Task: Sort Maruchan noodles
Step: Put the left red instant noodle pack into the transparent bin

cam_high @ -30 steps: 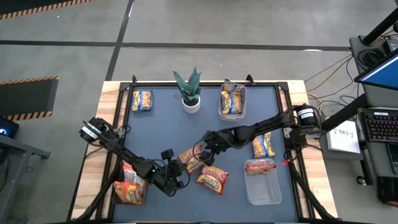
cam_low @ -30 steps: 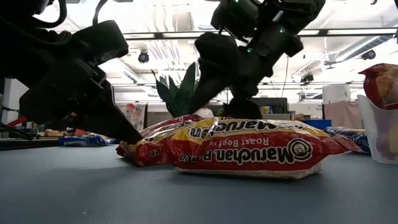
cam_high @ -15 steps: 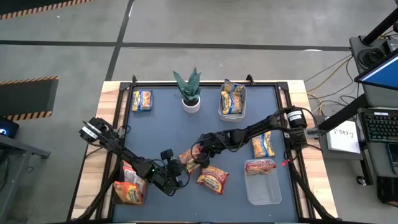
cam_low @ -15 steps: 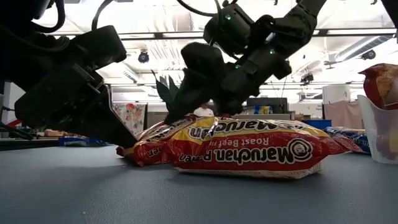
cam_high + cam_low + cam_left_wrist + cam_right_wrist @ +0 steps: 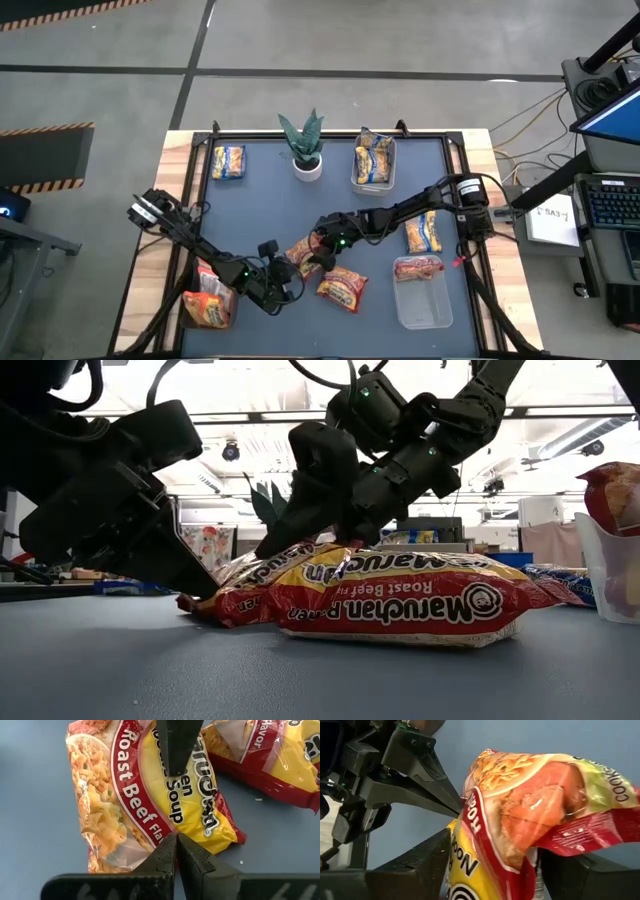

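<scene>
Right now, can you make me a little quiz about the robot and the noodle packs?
1. True or false: the left gripper is shut, its tip at the edge of a roast beef noodle pack.
2. The right gripper has its fingers on either side of: A) the plant B) a noodle pack C) a clear bin
3. Fill in: the plant pot is coloured ____.

Key: 1 true; 2 B; 3 white.
</scene>
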Action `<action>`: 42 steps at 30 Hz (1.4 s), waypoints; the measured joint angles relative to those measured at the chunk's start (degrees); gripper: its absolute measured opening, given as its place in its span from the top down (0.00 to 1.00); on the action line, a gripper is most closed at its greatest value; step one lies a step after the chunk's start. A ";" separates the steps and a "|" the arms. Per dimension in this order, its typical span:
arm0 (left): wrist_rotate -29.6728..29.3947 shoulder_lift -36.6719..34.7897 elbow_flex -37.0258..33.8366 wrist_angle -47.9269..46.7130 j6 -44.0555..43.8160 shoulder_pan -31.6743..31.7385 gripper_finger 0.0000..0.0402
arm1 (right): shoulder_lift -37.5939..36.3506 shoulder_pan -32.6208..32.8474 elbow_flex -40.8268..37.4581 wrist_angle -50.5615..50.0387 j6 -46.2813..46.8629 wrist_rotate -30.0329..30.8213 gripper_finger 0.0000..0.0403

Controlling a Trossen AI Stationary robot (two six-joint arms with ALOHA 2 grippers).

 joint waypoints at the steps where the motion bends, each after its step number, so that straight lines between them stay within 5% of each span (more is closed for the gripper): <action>1: -0.02 0.00 0.00 0.02 0.00 0.00 1.00 | 0.00 -0.01 0.00 0.00 -0.14 0.00 0.39; 10: 0.00 0.00 0.99 -1.19 0.03 0.00 0.98 | 0.00 0.01 0.00 0.33 -0.75 0.41 0.54; 17: -1.06 0.00 3.53 -3.09 2.92 0.07 0.83 | -0.02 0.06 0.00 0.42 -0.75 0.49 0.54; 26: -3.90 0.00 14.07 -24.07 3.02 -1.73 0.66 | -3.63 0.12 0.00 -2.05 -3.18 0.69 0.55; 36: -24.32 0.00 24.31 -40.00 4.22 -8.01 0.64 | -12.85 1.49 0.02 -12.46 -9.24 3.28 0.55; 42: -24.22 -0.02 27.62 -40.07 7.40 -8.90 0.66 | -20.84 2.43 0.07 -22.19 -10.60 8.27 0.55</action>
